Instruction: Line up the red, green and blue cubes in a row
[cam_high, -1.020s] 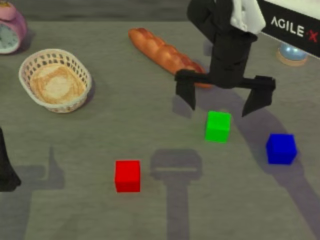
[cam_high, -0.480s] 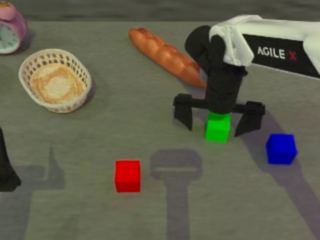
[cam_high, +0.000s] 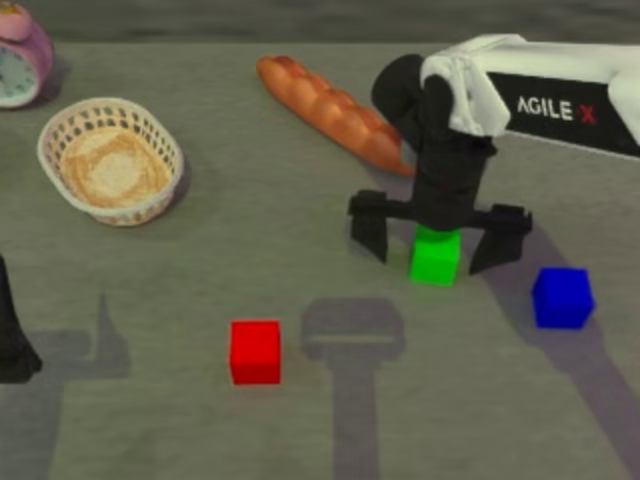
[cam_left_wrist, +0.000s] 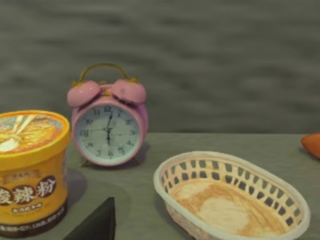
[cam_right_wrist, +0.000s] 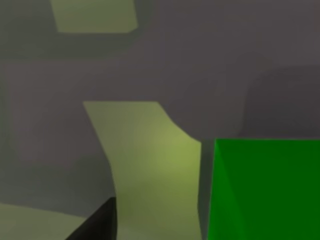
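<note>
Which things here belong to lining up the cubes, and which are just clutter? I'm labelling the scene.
Job: green cube, straddled by the open right gripper; red cube; blue cube.

Lying about: bread loaf, basket, pink alarm clock, yellow tub.

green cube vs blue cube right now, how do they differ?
The green cube sits between the open fingers of the right gripper, with the gripper's body partly covering its far edge in the top view; the blue cube lies uncovered with no gripper over it. The green cube is nearer the bread loaf; the blue cube lies further toward the table's right side and nearer the front. Both rest on the table, same size, matte.
</note>
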